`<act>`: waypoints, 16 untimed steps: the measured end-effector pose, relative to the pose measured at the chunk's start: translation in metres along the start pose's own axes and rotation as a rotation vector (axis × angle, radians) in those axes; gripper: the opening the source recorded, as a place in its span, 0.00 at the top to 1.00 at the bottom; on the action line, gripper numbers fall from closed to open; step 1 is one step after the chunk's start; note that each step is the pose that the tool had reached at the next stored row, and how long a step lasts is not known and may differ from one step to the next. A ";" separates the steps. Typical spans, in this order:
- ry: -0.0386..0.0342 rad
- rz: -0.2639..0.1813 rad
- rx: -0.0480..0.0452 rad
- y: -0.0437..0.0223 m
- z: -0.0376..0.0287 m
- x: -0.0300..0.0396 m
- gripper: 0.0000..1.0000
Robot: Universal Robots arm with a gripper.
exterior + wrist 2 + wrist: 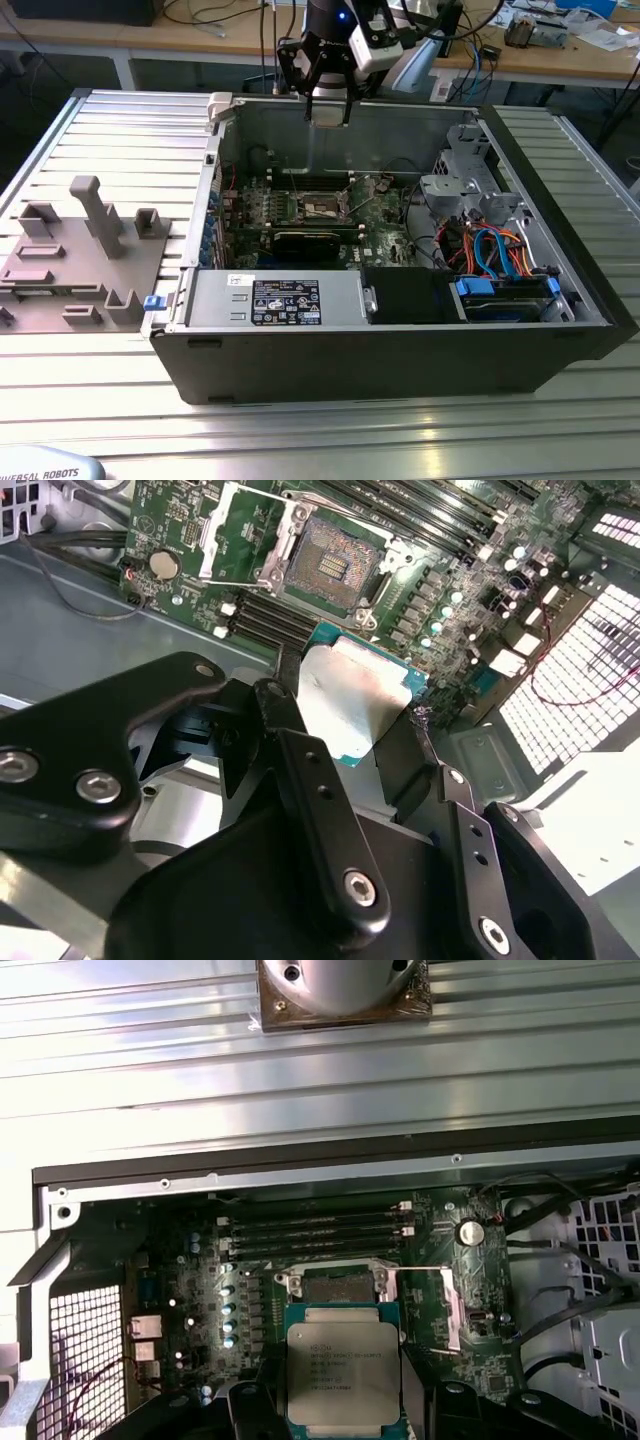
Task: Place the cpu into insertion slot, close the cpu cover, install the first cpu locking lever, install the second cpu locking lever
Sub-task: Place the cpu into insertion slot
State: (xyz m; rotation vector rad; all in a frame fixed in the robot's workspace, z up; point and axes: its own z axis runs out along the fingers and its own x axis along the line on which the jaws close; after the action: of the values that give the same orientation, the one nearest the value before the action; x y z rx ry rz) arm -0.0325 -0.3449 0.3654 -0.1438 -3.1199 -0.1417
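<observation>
Gripper [328, 112] hangs over the open computer case [400, 370] with its jaws clamped on the edges of the cpu [355, 695]. The chip is in the air above the motherboard [170, 520], still well clear of the insertion slot [325, 550] and not in it. Slot is bare and the cpu cover [235, 530] is swung open to one side, so by my read step one isn't finished. Cover close and both locking levers are not done yet.
</observation>
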 end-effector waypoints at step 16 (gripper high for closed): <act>-0.0039 0.044 -0.0008 0.0000 0.0002 0.0000 0.46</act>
State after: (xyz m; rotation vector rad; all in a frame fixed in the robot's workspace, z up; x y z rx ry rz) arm -0.0325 -0.3449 0.3652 -0.2123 -3.1179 -0.1422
